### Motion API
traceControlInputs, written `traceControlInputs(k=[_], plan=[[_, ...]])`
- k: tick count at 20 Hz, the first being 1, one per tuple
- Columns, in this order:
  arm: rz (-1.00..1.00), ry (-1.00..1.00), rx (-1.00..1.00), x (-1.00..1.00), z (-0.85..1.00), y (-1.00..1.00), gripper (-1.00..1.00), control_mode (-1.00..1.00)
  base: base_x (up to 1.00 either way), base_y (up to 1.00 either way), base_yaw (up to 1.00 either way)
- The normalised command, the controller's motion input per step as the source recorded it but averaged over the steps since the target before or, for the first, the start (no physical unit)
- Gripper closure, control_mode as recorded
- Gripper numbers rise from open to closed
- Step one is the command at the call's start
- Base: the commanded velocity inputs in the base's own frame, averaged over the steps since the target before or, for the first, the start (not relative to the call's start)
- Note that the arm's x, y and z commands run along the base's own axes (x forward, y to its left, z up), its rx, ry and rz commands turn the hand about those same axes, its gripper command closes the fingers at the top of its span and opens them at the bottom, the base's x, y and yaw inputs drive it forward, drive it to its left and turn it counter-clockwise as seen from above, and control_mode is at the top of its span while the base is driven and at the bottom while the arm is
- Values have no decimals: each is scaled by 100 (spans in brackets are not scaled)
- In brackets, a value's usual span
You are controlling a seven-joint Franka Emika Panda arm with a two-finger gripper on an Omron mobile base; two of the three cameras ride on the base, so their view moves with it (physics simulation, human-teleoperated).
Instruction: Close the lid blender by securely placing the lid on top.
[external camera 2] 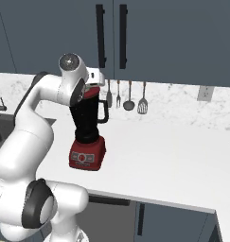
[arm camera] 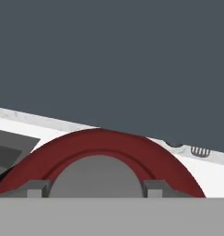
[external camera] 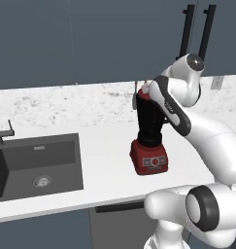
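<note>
In the left base view we see the blender (external camera: 149, 135) upright on the white worktop (external camera: 105, 170), right of the sink (external camera: 37, 165). The lid (external camera: 143, 94) sits at the jar's top, under the arm's wrist.

In the right base view the blender's handle points right toward the hanging utensils (external camera 2: 129, 97); the lid's red rim (external camera 2: 92, 92) shows at the jar's mouth, just below the hand.

In the hand view our claw (arm camera: 96, 189) straddles the lid's grey cap (arm camera: 96, 177), fingertips (arm camera: 36, 188) on either side. Whether they grip it, we cannot tell.
</note>
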Motion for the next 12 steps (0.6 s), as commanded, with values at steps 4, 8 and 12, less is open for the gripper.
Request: traceControlInputs(k=[4, 8, 12], plan=[[0, 1, 0, -14, -38, -29, 100, -100, 0, 0, 0], [0, 0, 0, -25, -39, -31, 100, -100, 0, 0, 0], [0, 0, 0, -28, -47, -28, 100, -100, 0, 0, 0]])
